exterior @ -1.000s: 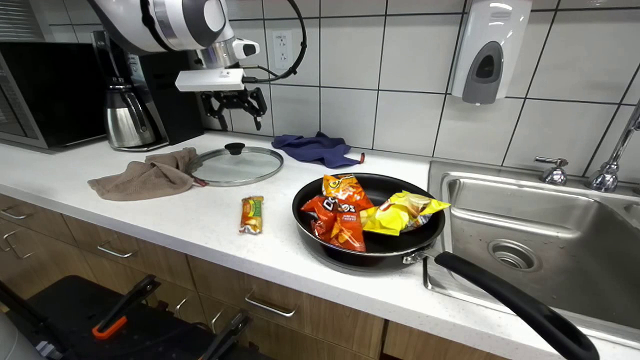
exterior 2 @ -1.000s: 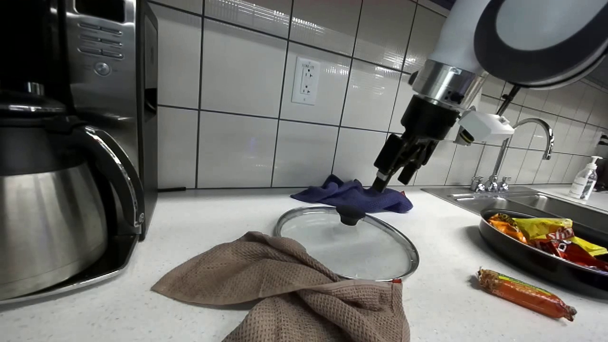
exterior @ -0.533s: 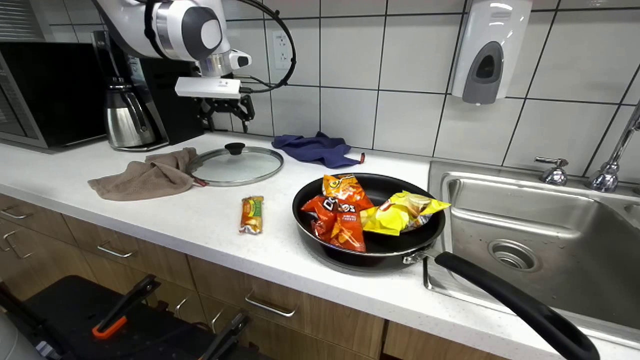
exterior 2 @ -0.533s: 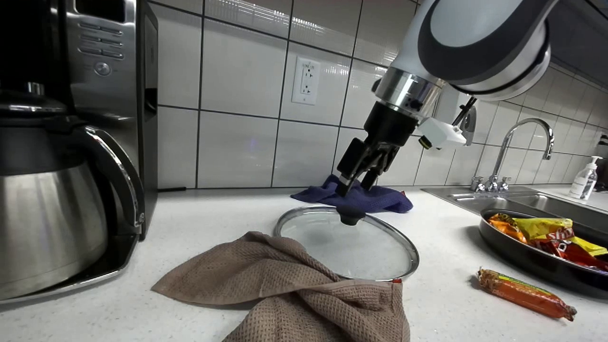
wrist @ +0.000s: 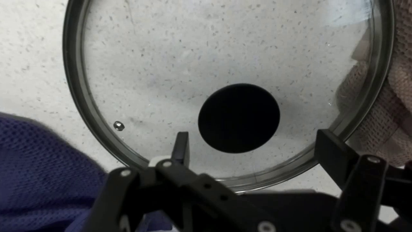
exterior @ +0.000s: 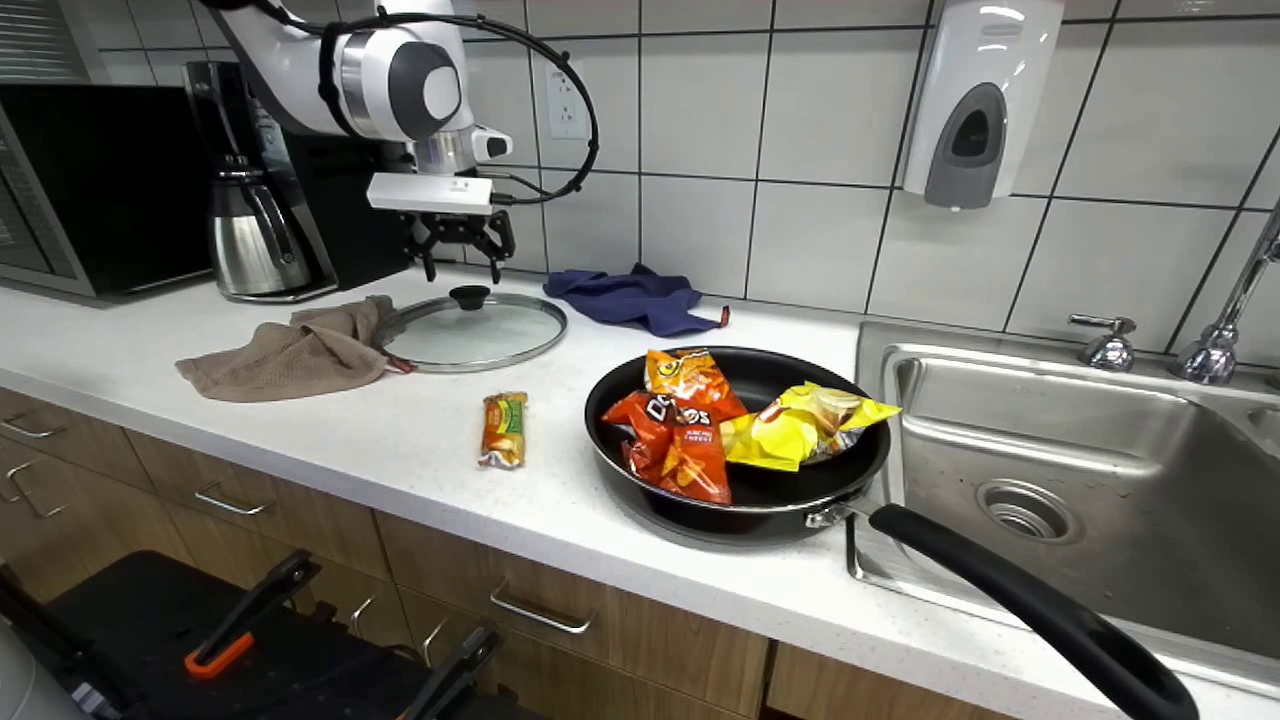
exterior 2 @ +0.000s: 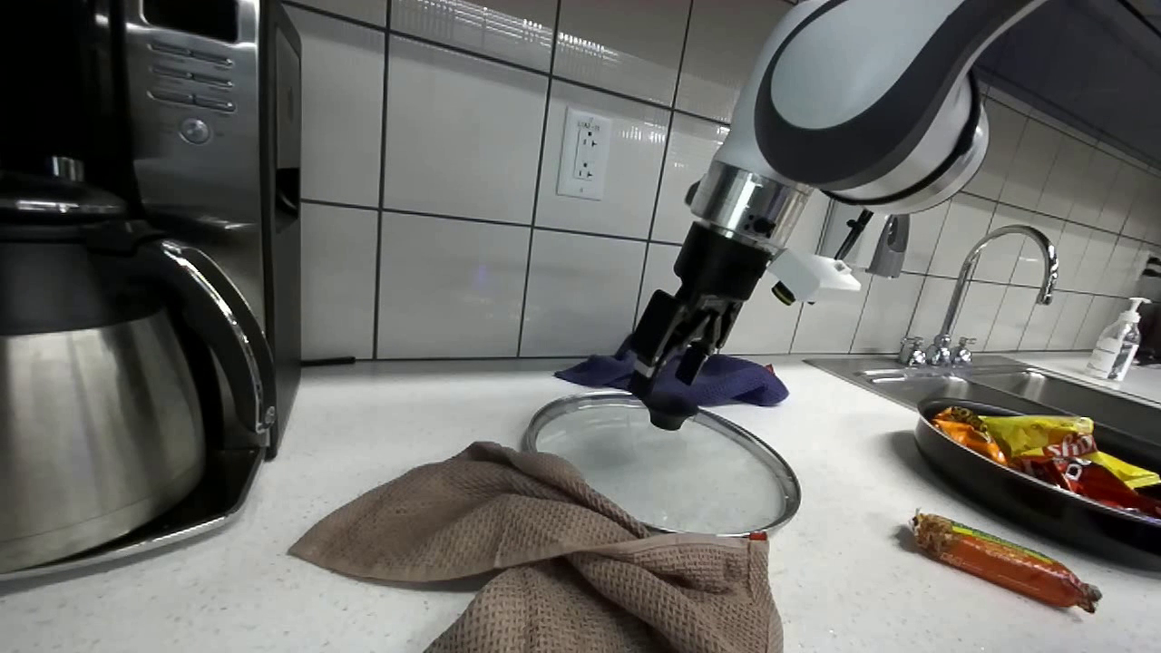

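My gripper (exterior: 462,274) hangs open just above the black knob (exterior: 469,297) of a round glass lid (exterior: 480,340). In the wrist view, the dark oval of the knob (wrist: 238,118) shows ahead of the widely spread fingertips, closer to the left one, with nothing gripped. The lid lies on the counter with its metal rim (wrist: 75,64) down. Another exterior angle puts the gripper (exterior 2: 664,381) over the knob (exterior 2: 671,413); whether a finger touches it cannot be told there. A brown towel (exterior 2: 544,535) lies against the lid's edge, and a blue cloth (exterior 2: 730,381) lies behind it.
A black pan (exterior: 700,515) holds several chip bags (exterior: 690,430), its handle (exterior: 1040,600) reaching past the steel sink (exterior: 1020,430). A wrapped snack bar (exterior: 503,430) lies between lid and pan. The coffee maker with its steel carafe (exterior: 255,240) stands near the microwave (exterior: 110,180).
My gripper has come down toward the lid's knob, moving leftward in an exterior view, and has stayed open. Lid, cloths, bar and pan have not moved.
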You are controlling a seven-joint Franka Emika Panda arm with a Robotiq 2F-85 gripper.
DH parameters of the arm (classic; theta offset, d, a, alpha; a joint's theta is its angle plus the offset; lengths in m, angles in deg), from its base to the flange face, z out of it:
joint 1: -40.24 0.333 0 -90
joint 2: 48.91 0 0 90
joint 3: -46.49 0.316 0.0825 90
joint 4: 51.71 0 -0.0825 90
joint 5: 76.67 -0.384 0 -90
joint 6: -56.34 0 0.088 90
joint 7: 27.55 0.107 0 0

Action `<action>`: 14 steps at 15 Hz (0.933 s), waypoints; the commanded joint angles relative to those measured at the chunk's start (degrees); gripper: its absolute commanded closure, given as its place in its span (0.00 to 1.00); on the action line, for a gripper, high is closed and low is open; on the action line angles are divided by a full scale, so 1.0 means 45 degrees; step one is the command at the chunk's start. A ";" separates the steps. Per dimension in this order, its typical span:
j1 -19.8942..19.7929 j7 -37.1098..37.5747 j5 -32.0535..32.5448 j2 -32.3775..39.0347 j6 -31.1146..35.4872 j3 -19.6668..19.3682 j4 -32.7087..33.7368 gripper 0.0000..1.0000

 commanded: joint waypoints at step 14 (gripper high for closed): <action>0.0184 0.0647 0.1414 0.0761 -0.0352 -0.0424 0.0674 0.00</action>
